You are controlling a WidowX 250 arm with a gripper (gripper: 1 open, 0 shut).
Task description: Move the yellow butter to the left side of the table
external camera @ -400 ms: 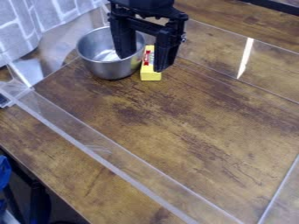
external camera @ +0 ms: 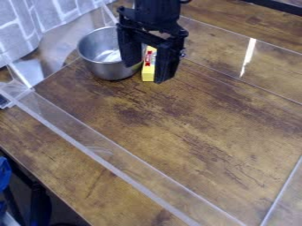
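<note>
The small yellow butter box (external camera: 147, 72) sits near the far edge of the wood-grain table (external camera: 177, 132), toward its far left corner, just beside the right side of the steel bowl (external camera: 104, 55). The black two-finger gripper (external camera: 148, 71) is above it, fingers spread wide apart, one on the bowl's side and one on the open side, with nothing clamped between them that I can see. The main risk looks to be the narrow space by the bowl: if the finger on that side comes down slightly off, it could catch the rim and tip or shove the bowl. Descending off-centre could also land a fingertip on the box and knock it askew, and closing too high might pinch only its top, letting it slip during the carry
</note>
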